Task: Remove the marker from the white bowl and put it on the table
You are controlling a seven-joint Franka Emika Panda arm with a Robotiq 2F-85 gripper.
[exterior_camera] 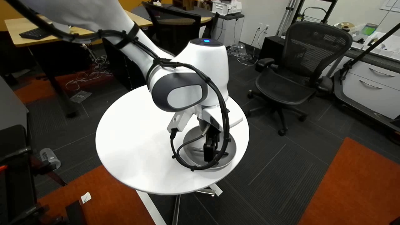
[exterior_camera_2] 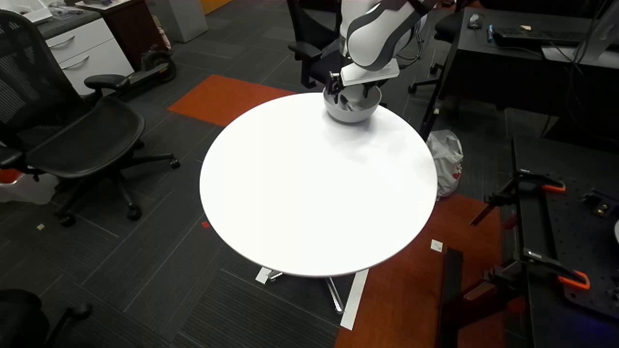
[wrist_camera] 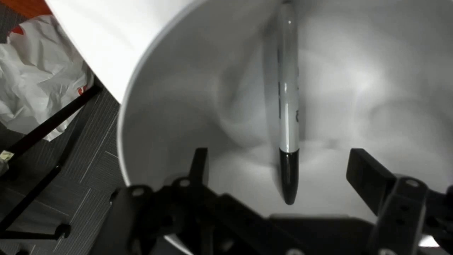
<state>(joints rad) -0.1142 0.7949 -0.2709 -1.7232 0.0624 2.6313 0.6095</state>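
Down the middle of the wrist view, the marker (wrist_camera: 289, 106) is seen lying in the white bowl (wrist_camera: 166, 106), its dark end bracketed by the gripper (wrist_camera: 282, 168), which is spread wide with nothing held. The approach seems nearly complete; grasping, lifting out and placing on the table (exterior_camera_2: 314, 193) are left to be done. A glossy grey barrel, marked with small dark print, is ended by a black taper.

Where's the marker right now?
In the wrist view, right of centre, the marker lies inside the white bowl, its black end framed by the open hand.
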